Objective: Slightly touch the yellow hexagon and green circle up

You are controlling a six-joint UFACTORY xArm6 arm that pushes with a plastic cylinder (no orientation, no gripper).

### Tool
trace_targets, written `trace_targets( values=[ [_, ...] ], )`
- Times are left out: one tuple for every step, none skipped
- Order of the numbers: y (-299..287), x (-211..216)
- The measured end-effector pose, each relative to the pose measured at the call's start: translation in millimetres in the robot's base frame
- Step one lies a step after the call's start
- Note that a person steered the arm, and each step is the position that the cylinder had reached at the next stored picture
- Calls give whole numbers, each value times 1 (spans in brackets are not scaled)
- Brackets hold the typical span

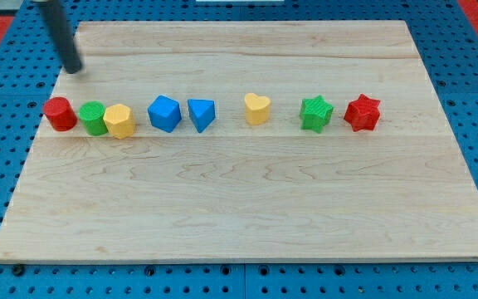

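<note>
Rod [59,29] upper part beyond the view's top edge.

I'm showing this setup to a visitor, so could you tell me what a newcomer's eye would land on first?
A row of small coloured blocks crosses the pale wooden board, from the red cylinder block at the view's left to the red star block at the right. The green circle block and yellow hexagon block sit touching. My tip rests near the board's top-left corner, above them.

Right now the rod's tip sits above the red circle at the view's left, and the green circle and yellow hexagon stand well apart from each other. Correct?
Not quite. My tip is indeed above the red circle, but the camera view shows the green circle and yellow hexagon pressed side by side, not well apart.
</note>
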State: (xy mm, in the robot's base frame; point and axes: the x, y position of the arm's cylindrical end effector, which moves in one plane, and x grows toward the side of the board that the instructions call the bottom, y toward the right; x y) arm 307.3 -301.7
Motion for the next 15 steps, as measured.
trace_targets(
  values=[
    [-3, 86],
    [-3, 180],
    [28, 198],
    [68, 171],
    [95, 162],
    [128, 157],
    [127, 146],
    [127, 146],
    [104, 146],
    [83, 144],
    [83, 142],
    [83, 137],
    [86, 136],
    [95, 136],
    [98, 136]
  ],
)
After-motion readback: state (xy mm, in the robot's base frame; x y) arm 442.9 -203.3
